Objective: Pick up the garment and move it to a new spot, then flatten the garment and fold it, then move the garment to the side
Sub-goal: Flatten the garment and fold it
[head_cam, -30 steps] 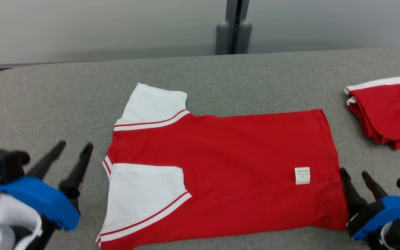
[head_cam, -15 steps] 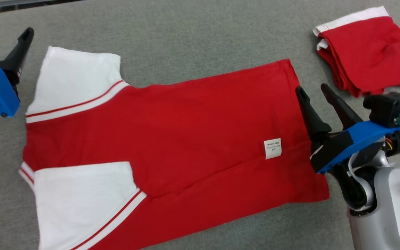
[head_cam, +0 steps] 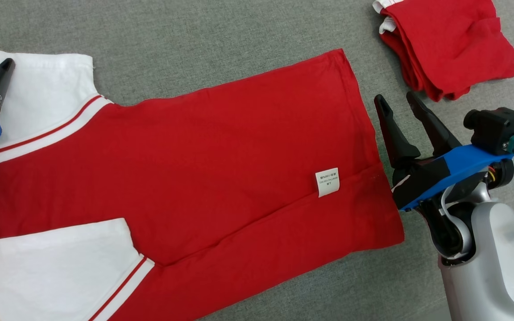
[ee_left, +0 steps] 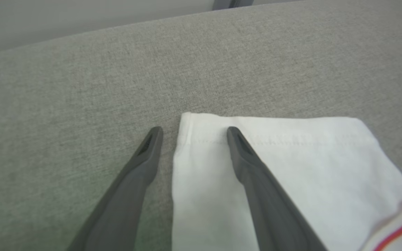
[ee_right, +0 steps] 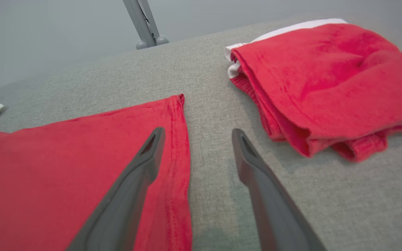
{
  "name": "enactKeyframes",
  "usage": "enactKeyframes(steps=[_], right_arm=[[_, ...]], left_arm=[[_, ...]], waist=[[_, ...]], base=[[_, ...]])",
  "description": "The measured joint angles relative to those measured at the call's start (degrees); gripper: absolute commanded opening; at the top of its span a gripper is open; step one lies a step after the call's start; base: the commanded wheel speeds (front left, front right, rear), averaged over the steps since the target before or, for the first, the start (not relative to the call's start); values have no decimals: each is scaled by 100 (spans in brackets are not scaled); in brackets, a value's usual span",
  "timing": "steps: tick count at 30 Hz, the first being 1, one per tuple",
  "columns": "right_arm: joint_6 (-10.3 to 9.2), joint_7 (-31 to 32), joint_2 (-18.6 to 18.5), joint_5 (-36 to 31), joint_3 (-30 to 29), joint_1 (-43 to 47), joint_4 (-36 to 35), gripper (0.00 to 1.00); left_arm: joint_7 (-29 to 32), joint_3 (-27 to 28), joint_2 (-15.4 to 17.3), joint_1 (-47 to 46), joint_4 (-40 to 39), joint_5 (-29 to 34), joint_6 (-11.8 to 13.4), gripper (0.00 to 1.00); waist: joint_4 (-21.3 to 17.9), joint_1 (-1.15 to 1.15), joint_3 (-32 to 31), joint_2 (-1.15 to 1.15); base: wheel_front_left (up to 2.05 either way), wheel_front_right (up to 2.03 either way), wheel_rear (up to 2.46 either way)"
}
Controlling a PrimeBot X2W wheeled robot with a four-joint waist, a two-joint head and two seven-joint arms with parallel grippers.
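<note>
While the red garment (head_cam: 203,147) is lying spread flat on the grey table (head_cam: 194,26), both grippers are hanging at its opposite ends with nothing in them. In the head view the shirt body is running from 9 o'clock to 3 o'clock, with its hem toward 3 and its 2 white sleeves at the 9 o'clock end. The upper sleeve (head_cam: 43,89) is pointing toward 11 o'clock and the lower sleeve (head_cam: 56,263) is lying against the body near 7 o'clock. A small white label (head_cam: 327,182) is showing near the hem.

The right gripper (head_cam: 394,98) is standing with its jaws spread wide at the hem's 3 o'clock side. In the right wrist view 1 finger is reaching over the red hem and the other over bare table. The left gripper (ee_left: 194,131) is likewise gaping, straddling the edge of the upper sleeve, with 1 finger over white cloth and 1 over table. A folded red garment (head_cam: 453,40) is resting at 1 o'clock, apart from the shirt.
</note>
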Motion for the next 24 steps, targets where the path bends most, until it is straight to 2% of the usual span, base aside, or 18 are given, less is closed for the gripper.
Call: enactKeyframes(steps=[2, 3, 4, 5, 6, 9, 15, 24], right_arm=[[0, -32, -1, 21, -11, -3, 36, 100], [0, -53, 0, 27, -11, -5, 46, 100], [0, -73, -1, 32, -13, -14, 57, 100], [-1, -93, -1, 32, -14, -32, 68, 100], [0, -102, 0, 31, -2, -56, 84, 100], [0, -146, -1, 19, 52, -172, 135, 100], [0, -75, 1, -66, 97, -467, 374, 100], [0, 514, -102, -661, -255, -1188, 1131, 100]], left_arm=[[149, -51, 4, -51, 7, -64, -53, 100], [203, -71, 7, -65, -11, -77, -79, 80], [238, -89, -3, -71, -24, -92, -94, 48], [267, -118, -21, -81, -29, -100, -102, 29], [314, -165, -37, -84, -42, -97, -136, 0], [300, -275, -118, -92, -51, -45, -199, 0], [-236, -367, -333, -168, 82, 238, -210, 0], [-1039, -521, -666, -277, 42, 390, -405, 0]], waist=[[-1, 0, 1, 0], [2, 0, 2, 0], [10, 0, 4, 0], [24, 0, 6, 0], [38, 0, 6, 0], [81, -1, -4, 0], [240, -1, -76, 0], [774, -1, -489, 0]], base=[[0, 0, 0], [0, 0, 0], [0, 0, 0], [0, 0, 0], [0, 0, 0], [0, 0, 0], [0, 0, 0], [0, 0, 0]])
